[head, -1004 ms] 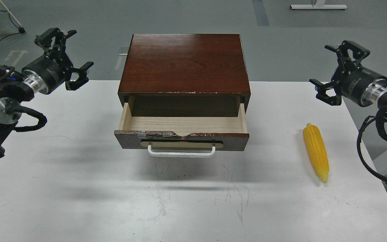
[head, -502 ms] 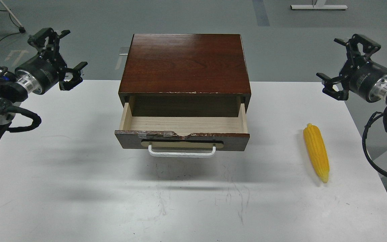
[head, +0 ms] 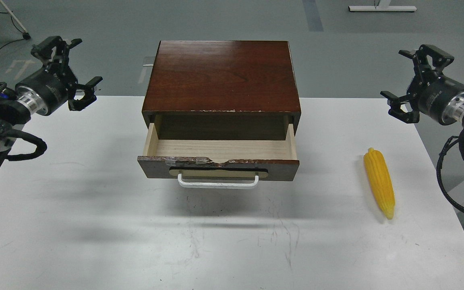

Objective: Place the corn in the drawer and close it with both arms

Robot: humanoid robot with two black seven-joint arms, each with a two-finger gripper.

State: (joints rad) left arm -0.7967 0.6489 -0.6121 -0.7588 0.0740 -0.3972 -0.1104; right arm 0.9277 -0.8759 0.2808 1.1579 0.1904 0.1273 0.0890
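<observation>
Two claws show in the head view, both spread and holding nothing: the left claw (head: 67, 72) hangs over the tabletop's (head: 95, 225) far left corner, the right claw (head: 417, 82) over its far right edge. Between them the drawer (head: 218, 168) stands pulled open, its pale inside bare. Right of it, well apart, the corn (head: 379, 182) lies flat on the tabletop, tapered tip toward the viewer.

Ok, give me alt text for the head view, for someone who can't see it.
A corn cob lies on the white table, right of an open, empty drawer. The left claw and right claw hover open at either side, holding nothing.
</observation>
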